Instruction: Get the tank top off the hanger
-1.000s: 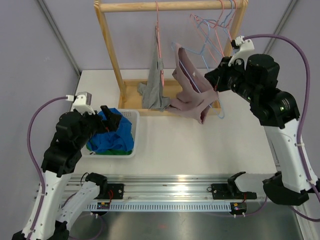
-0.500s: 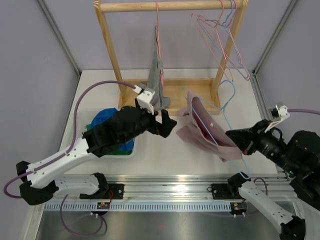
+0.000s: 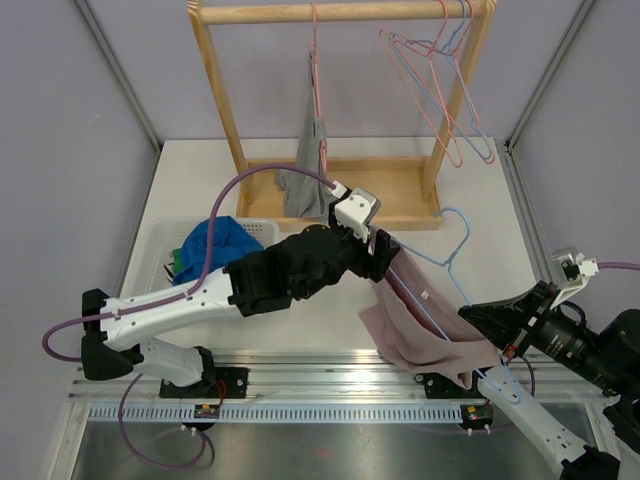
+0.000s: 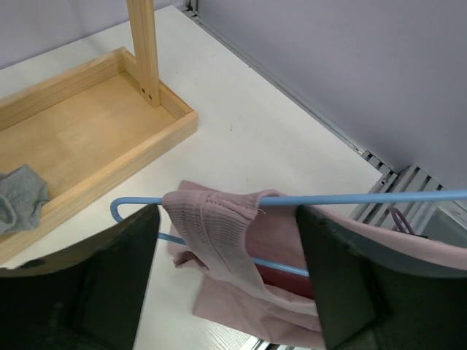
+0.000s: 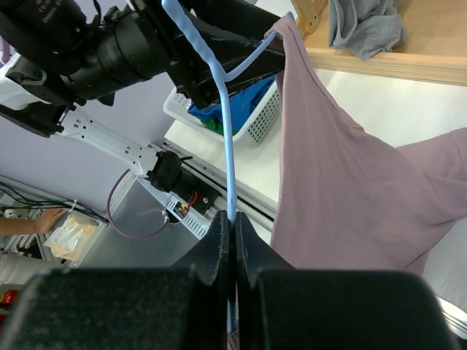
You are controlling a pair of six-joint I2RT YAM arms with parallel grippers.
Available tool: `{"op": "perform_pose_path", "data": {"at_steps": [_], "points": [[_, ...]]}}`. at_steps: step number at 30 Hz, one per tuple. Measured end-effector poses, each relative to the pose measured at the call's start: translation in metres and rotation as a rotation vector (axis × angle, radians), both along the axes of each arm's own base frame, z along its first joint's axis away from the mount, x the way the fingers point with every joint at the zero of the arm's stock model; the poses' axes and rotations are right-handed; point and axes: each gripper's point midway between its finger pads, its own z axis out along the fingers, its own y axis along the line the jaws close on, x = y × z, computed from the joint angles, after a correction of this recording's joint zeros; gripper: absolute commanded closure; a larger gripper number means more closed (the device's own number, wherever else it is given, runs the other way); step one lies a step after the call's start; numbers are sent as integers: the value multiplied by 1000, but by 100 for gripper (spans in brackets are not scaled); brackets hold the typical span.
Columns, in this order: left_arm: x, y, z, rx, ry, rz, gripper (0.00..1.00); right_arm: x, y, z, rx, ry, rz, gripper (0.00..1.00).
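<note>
Over the worktop (image 3: 500, 230), right claw (image 5: 228, 240) pinches the blue hanger (image 5: 221, 109); left claw (image 4: 226, 262) gapes wide around the tank top (image 4: 217, 233) strap.

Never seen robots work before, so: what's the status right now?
Right hand shut on blue hanger. Left hand open astride tank top strap. Garment not yet off.

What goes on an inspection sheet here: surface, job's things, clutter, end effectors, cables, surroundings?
Surface: white table, wooden garment rack standing at its back.
Job's things: pink ribbed tank top draped on light blue wire hanger, off the rack.
Clutter: white plastic basket holding blue cloth; grey garment hanging on rack.
End effectors: left end effector open astride a strap; right end effector shut on hanger.
Cables: purple cable arches over left arm.
Surroundings: lilac walls.
</note>
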Motion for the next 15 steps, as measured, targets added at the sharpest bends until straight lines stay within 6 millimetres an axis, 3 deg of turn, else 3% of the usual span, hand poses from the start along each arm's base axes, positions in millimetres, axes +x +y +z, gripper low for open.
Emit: {"op": "perform_pose_path", "data": {"at_steps": [4,5,8,12,15], "points": [[4,1,-5,20,-3,26,66,-4,-2,4,11,-13,-1,100],[6,2,-6,24,-7,34,80,-5,-2,5,13,-16,-1,100],[9,6,-6,32,-15,60,100,-7,-3,6,17,-26,-1,100],[17,18,-11,63,-17,138,100,-10,-3,2,12,-38,16,100],[25,38,-19,103,0,239,100,-12,2,-11,-4,-28,57,100]]}}
